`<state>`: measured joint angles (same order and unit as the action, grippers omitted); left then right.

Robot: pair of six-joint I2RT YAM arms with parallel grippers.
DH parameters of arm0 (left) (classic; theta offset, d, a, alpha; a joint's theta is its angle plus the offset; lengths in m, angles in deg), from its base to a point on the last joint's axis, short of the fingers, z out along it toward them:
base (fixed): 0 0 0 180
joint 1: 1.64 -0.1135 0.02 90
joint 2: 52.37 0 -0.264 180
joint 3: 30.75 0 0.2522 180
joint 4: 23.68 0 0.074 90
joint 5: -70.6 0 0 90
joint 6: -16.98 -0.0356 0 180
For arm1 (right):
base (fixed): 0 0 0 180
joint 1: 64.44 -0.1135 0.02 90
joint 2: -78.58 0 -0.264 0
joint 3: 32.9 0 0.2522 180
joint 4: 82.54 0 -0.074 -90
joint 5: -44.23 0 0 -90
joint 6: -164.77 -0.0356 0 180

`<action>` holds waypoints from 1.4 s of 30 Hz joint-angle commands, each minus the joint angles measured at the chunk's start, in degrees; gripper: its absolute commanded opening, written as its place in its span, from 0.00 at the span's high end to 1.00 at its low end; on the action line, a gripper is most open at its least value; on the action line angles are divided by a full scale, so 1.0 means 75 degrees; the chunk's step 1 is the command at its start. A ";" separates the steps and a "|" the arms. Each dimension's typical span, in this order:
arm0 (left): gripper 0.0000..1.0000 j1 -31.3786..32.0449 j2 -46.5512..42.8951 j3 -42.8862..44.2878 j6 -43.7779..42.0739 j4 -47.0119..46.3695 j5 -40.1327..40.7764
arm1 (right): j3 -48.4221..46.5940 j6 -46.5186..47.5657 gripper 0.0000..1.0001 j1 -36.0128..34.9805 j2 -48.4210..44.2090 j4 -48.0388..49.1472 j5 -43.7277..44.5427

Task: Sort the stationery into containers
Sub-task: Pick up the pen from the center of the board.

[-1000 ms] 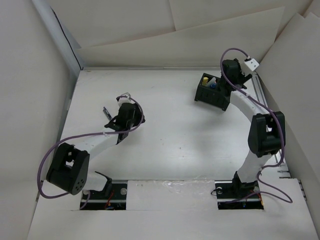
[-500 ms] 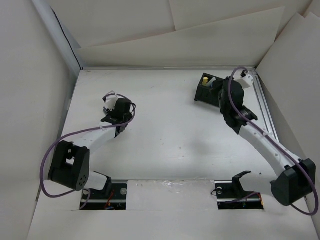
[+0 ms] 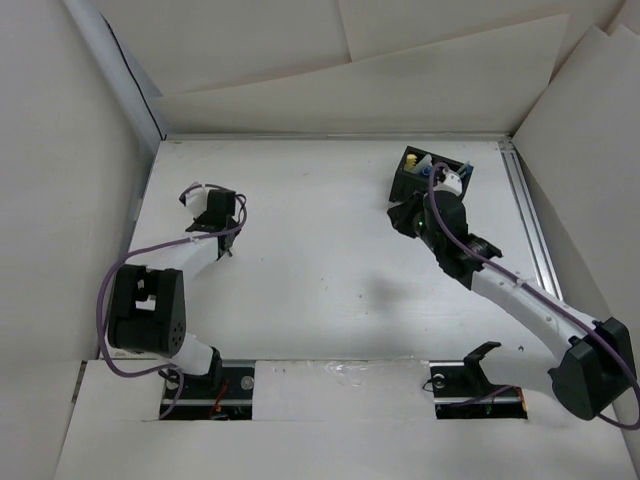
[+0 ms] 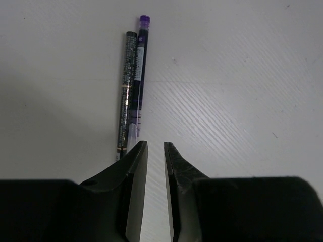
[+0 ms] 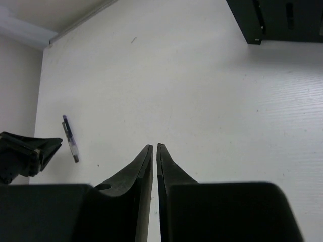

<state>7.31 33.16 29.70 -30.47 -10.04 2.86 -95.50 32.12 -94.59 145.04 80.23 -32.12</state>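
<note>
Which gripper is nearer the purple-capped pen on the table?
Left. The left gripper sits right beside the purple-capped pen; the right gripper is far across the table, by the black container.

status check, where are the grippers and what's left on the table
Left gripper nearly shut, empty, just short of two pens lying side by side. Right gripper shut, empty, near the black box. Nothing in the way.

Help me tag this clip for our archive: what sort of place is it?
Probably a robot test cell: a white table walled by white panels, with a black box and two pens.
</note>
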 commanded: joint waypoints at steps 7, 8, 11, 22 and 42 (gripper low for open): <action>0.79 -0.0326 0.0220 0.0172 0.0011 -0.0042 -0.0062 | 0.0125 0.0156 0.71 -0.0140 0.0327 0.0157 -0.0565; 0.78 -0.0326 0.0220 0.0172 0.0011 -0.0043 -0.0062 | 0.0125 0.0156 0.69 -0.0140 0.0327 0.0227 -0.0566; 0.76 -0.0326 0.0442 0.0277 -0.0059 -0.0043 -0.0062 | 0.0125 0.0156 0.69 -0.0140 0.0327 0.0228 -0.0566; 0.77 -0.0326 0.0536 0.0266 -0.0059 0.0039 0.0090 | 0.0125 0.0156 0.68 -0.0140 0.0327 0.0228 -0.0730; 0.84 -0.0326 0.1181 0.0406 -0.0059 0.0063 -0.0121 | 0.0125 0.0156 0.68 0.0001 0.0186 0.0228 -0.0882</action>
<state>5.25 41.75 30.82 -30.69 -10.15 1.92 -94.45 32.75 -94.88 147.81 80.23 -38.15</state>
